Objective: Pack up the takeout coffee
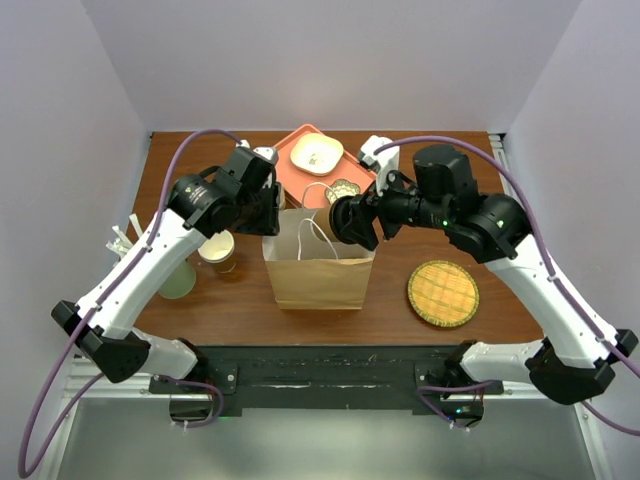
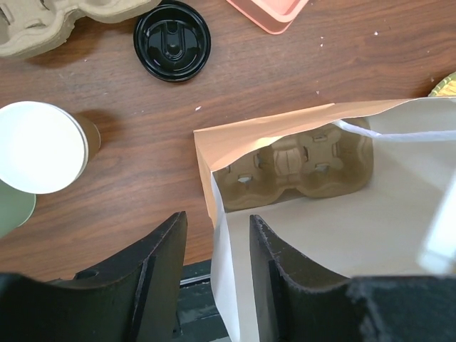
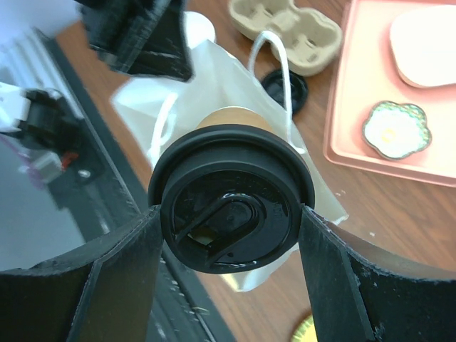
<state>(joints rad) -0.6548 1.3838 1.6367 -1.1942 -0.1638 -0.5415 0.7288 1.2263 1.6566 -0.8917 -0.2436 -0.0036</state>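
The takeout coffee, a brown paper cup with a black lid, hangs over the mouth of the brown paper bag. My right gripper is shut on it, with a finger pressed against each side of the lid. From above, the cup sits over the bag's right half. My left gripper is open at the bag's left rim. Its fingers straddle the thin side wall, with a gap showing on the outer side. A moulded cardboard cup carrier lies inside the bag.
A lidless cup with a white inside and a loose black lid stand left of the bag, near another cardboard carrier. A pink tray with dishes sits at the back. A woven round mat lies to the right.
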